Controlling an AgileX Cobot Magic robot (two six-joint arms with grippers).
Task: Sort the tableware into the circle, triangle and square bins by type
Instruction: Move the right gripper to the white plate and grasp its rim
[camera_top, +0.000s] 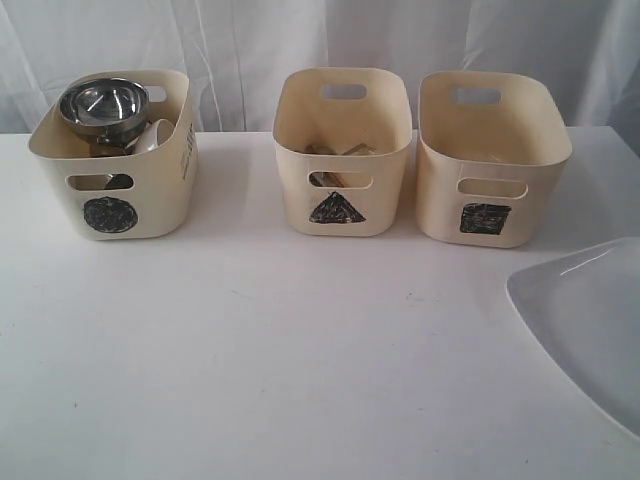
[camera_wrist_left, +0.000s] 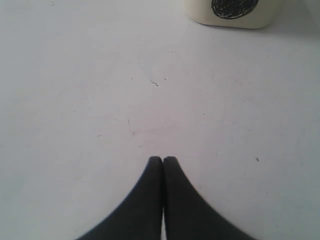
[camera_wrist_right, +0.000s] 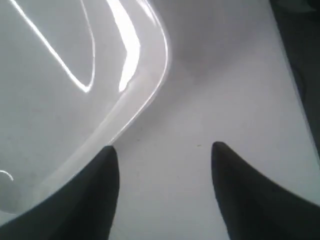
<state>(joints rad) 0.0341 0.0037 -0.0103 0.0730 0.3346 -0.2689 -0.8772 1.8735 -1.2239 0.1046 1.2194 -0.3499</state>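
The circle bin (camera_top: 112, 170) at the left holds a steel bowl (camera_top: 103, 104) stacked on other steel pieces, with a small white bowl (camera_top: 155, 134) beside it. Wooden chopsticks and cutlery (camera_top: 335, 152) show dimly inside the triangle bin (camera_top: 342, 150). The square bin (camera_top: 490, 160) shows nothing inside. The large white plate (camera_top: 590, 320) lies at the table's right edge. Neither gripper appears in the exterior view. My left gripper (camera_wrist_left: 163, 160) is shut over bare table, the circle bin (camera_wrist_left: 232, 12) ahead. My right gripper (camera_wrist_right: 164, 148) is open, one finger over the plate's rim (camera_wrist_right: 125, 115).
A white curtain (camera_top: 320, 40) hangs behind the three bins. The white table (camera_top: 300, 350) runs from the bins to the near edge. In the right wrist view the table's edge (camera_wrist_right: 290, 55) runs beside a dark strip.
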